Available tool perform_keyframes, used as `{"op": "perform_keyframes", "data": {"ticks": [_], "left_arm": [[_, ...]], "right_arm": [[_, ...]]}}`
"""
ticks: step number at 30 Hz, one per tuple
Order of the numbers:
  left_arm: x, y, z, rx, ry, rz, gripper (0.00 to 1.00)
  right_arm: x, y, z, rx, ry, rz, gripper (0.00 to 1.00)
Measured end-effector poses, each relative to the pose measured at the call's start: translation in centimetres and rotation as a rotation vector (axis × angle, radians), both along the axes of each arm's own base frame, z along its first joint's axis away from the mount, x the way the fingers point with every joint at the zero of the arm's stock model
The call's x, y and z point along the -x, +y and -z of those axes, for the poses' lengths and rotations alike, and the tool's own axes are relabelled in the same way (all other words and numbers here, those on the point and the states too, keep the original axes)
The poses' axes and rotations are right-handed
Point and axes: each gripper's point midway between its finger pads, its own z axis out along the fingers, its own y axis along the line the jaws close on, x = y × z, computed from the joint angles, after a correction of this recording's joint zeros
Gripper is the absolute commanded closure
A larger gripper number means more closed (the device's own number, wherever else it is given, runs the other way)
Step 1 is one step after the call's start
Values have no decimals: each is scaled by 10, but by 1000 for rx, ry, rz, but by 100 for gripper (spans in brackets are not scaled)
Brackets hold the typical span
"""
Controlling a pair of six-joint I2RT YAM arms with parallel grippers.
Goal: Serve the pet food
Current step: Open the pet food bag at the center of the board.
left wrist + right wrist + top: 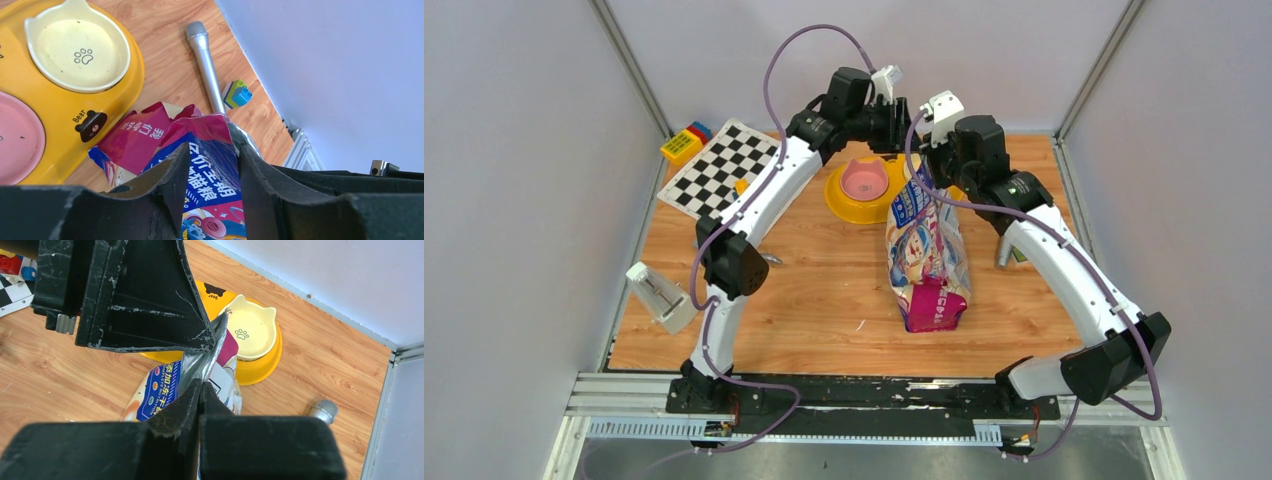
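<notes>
The glossy blue-and-pink bag stands in the middle of the table, its torn top up near both grippers. The pet food itself is hidden inside it. My right gripper is shut on the bag's silver foil lip. My left gripper stands open at the bag's top. The blue printed panel shows between its fingers, and the right fingertip is against the foil edge. In the top view the left gripper and the right gripper meet above the bag's mouth. The yellow double-bowl feeder sits just behind the bag.
The feeder's cream bowl and pink bowl hold nothing. A silver microphone and a small stack of toy bricks lie to the right of the bag. A checkerboard and coloured bricks are at the back left, a pale wedge-shaped object at the left edge.
</notes>
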Motion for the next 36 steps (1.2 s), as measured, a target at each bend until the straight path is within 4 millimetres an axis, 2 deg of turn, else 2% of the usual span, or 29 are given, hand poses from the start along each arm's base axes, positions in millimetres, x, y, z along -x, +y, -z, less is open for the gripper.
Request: {"op": "perform_keyframes", "data": {"ticks": [4,13,17,22,25,28,31,33,36], "left_arm": [[-1,-1,-1,3,-6,-1,54],[-4,4,4,-2,8,-5,41],[-3,5,6,0,17,3,42],[-2,4,6,6,25,8,69],[0,4,5,12,30,14,80],[2,3,2,17,31,20,88],[3,3,3,17,33,23,92],[3,3,3,17,34,23,96],[4,3,4,17,38,23,99]], "right_arm": [[0,-2,0,5,2,8,100],[0,-5,-1,15,2,25,100],[1,-6,1,20,10,27,100],[2,-7,2,24,16,28,100],[4,-8,0,23,21,28,98],[4,-6,-7,-2,23,27,83],[2,-3,-22,-57,19,14,66],[1,0,-31,-96,24,-4,61],[-1,7,-40,-147,49,-37,59]]}}
